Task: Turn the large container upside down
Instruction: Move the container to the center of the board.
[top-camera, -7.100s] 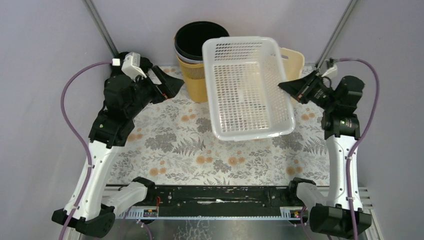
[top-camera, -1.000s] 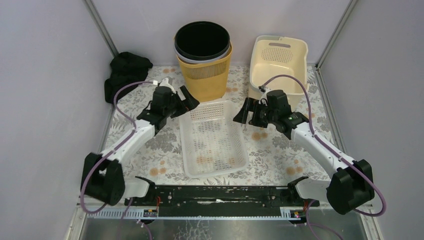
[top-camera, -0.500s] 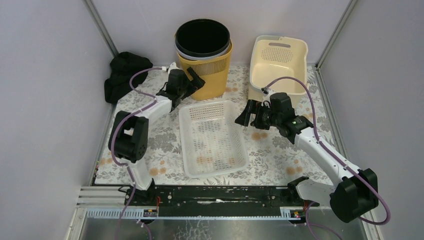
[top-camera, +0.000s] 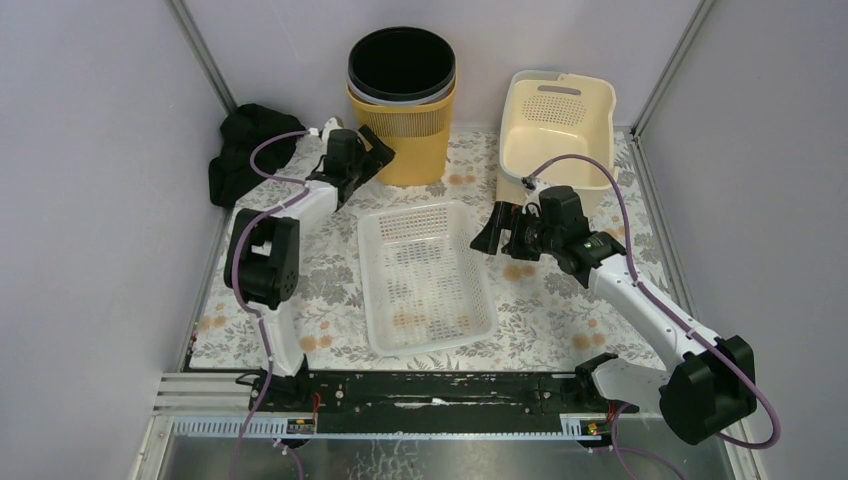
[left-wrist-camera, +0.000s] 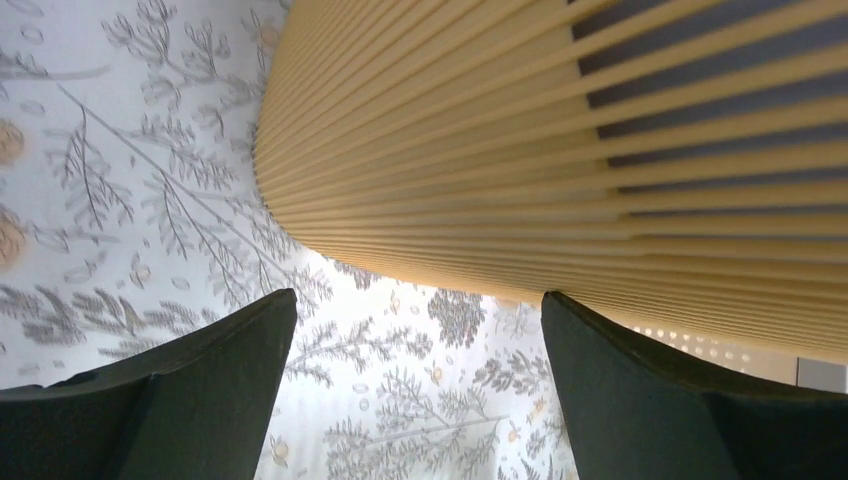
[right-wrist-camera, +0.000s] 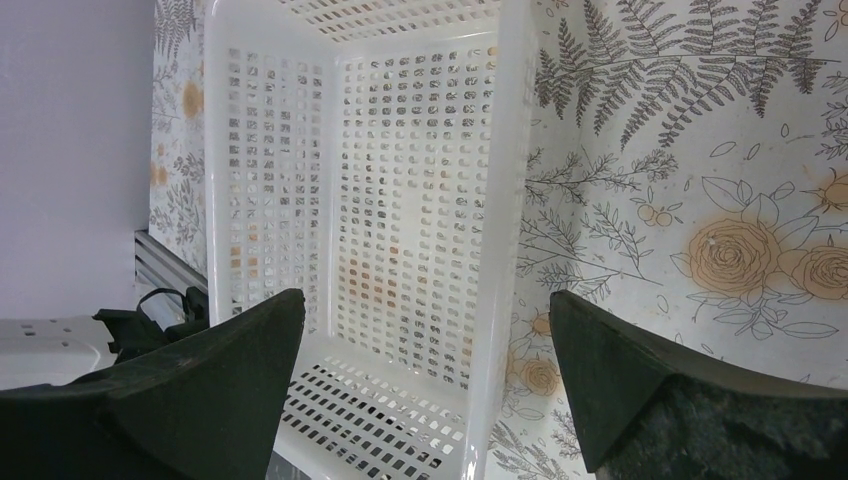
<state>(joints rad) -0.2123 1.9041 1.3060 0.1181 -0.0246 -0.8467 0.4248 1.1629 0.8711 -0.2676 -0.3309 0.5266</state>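
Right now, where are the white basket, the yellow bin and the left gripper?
white basket (top-camera: 425, 285): top view, mesh floor.
yellow bin (top-camera: 408, 145): top view, slatted side wall.
left gripper (left-wrist-camera: 418, 300): left wrist view, gap between open fingertips.

A yellow slatted bin (top-camera: 408, 140) with a black bin (top-camera: 402, 62) nested inside stands at the far edge of the floral table (top-camera: 330, 290). A cream basket (top-camera: 556, 125) sits to its right, and a black cloth (top-camera: 240, 150) lies to its left.
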